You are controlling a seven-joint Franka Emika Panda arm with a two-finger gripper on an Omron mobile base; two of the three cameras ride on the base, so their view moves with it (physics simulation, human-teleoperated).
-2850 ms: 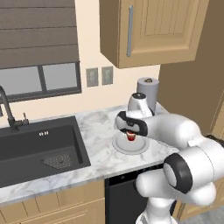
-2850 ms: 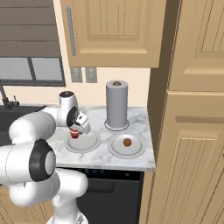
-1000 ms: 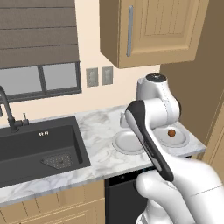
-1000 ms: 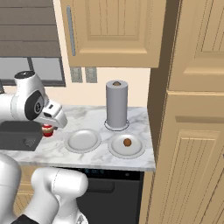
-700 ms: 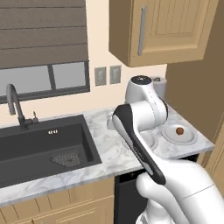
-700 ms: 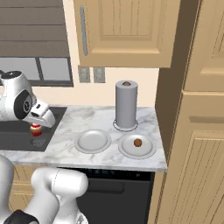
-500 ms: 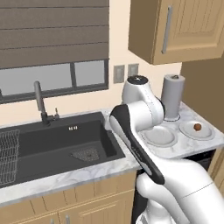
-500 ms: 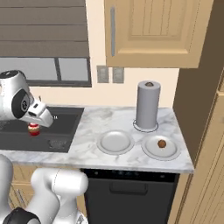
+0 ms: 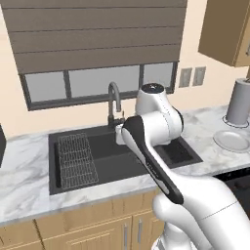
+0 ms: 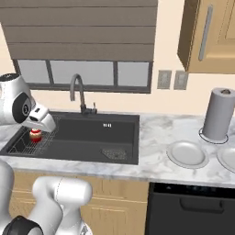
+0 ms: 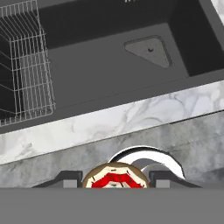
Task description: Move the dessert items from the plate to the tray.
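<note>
Here the red-and-white cupcake (image 10: 35, 136) sits pinched between the fingers (image 11: 70, 178), held in front of the counter, short of the dark sink (image 10: 92, 133). An empty pale plate (image 10: 187, 154) rests well apart on the marble counter (image 10: 151, 137), near the paper towel roll (image 10: 216, 114).

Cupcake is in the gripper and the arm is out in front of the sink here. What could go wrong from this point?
1. The gripper holds the red-and-white cupcake over the floor, short of the counter edge; a slip would likely drop it onto the floor or the robot's base.
2. The hand view shows the cupcake pinched between small fingertips, so a fast swing could shake it loose.
</note>
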